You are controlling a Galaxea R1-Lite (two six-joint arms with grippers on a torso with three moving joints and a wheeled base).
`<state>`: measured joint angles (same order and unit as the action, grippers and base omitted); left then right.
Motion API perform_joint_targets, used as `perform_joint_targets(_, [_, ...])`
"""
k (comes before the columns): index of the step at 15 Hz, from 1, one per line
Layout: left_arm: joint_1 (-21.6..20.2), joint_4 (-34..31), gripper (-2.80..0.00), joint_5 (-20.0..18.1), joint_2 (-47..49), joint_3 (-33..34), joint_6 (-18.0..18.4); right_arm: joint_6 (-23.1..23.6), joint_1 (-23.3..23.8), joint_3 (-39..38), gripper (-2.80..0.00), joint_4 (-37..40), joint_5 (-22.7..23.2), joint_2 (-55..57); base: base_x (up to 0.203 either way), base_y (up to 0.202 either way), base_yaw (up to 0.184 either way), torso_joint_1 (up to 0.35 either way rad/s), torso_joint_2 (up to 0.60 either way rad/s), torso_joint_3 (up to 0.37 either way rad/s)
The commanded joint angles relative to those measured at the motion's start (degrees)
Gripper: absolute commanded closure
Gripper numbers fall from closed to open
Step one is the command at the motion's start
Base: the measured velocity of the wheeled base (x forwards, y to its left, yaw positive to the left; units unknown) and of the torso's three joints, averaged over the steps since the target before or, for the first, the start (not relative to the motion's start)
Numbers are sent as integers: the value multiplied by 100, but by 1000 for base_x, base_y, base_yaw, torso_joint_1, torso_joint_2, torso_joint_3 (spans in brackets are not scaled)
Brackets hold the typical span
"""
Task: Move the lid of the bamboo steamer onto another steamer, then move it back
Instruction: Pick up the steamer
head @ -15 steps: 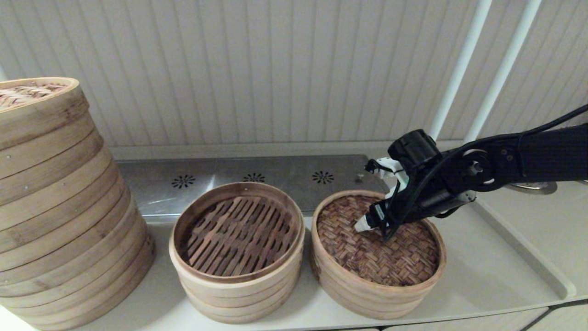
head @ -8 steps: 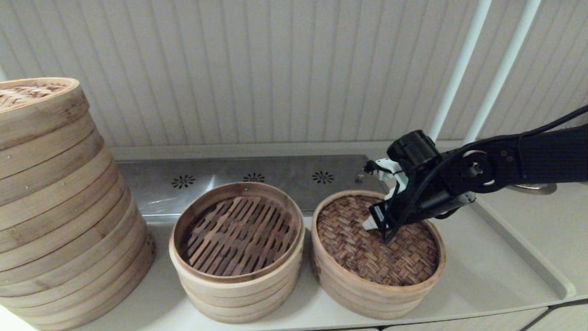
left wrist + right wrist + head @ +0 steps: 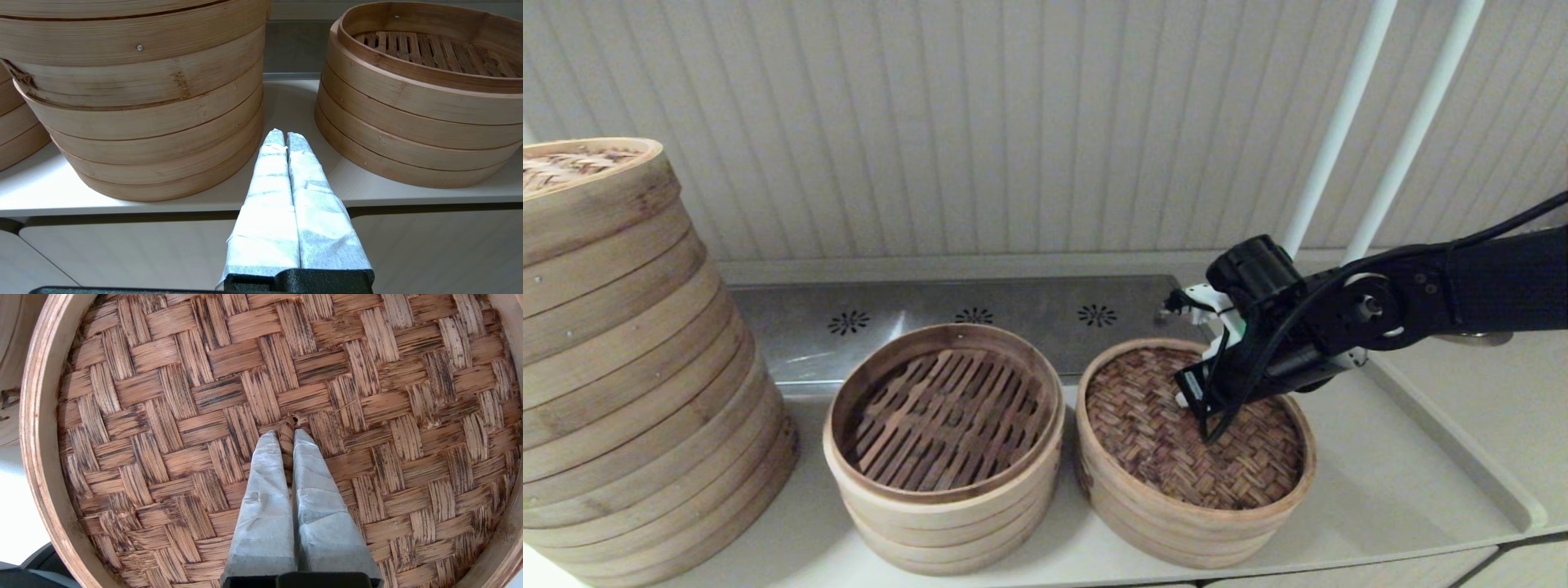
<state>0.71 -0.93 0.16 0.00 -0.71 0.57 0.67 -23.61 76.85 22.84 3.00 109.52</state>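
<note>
Shifted slightly frontward over the lid (image 3: 1192, 429) since a second ago, right pincer (image 3: 286, 435) — fingers pinched on the small loop at the weave's centre, lid seated on the right-hand steamer, left pincer (image 3: 285, 139) closed, parked at the surface (image 3: 122, 192) edge.

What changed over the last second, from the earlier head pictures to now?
The right gripper kept its leftward slant over the bamboo steamer lid, jaws now pinching its small centre loop. Lid, open middle steamer and tall stack stayed put.
</note>
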Motion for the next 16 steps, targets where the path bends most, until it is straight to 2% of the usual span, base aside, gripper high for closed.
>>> perform_joint_targets(1, [0,-4,0,2,9,0,3,4,-9,14,0,19,8,-53,0,0,0,0,0,0])
perform_joint_targets(6, [0,-4,0,2,9,0,-5,-32,-3,-121,0,-361,-1,-308,0,0,0,0,0,0])
perform_joint_targets(16, [0,5,0,2,9,0,-4,12,-3,-199,0,-368,-28,-519,0,0,0,0,0,0])
